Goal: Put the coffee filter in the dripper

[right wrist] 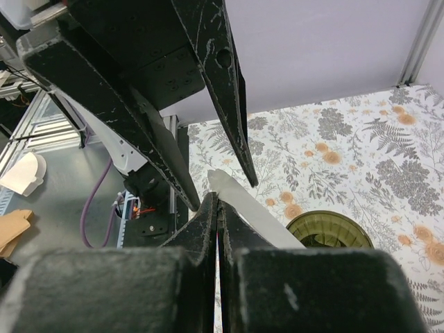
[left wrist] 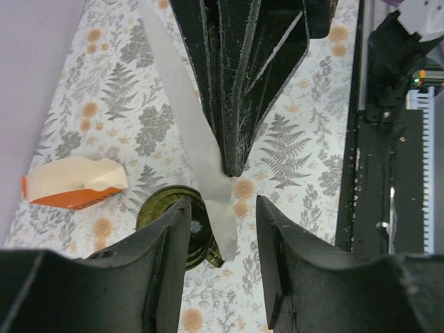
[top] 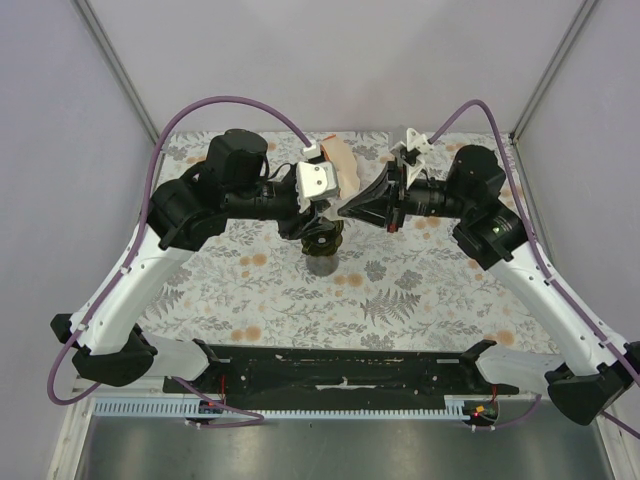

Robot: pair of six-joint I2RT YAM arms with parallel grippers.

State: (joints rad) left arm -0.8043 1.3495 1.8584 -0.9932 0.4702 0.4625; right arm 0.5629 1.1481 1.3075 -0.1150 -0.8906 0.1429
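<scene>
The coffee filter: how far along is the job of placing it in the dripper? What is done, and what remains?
Done: the coffee filter is up in the air, close above the dripper. In hand: the right gripper is shut on it, while the left gripper stands open around its lower end. Left: lower it into the dripper, which holds no filter yet, and release.

pack (left wrist: 73,184): orange-and-cream wedge, lying flat on bench, far side, near the centre
bench (top: 420,300): covered with grey fern-and-flower print cloth, small orange blooms
walls (top: 330,60): plain pale lilac panels
corner post (right wrist: 416,41): bare aluminium
</scene>
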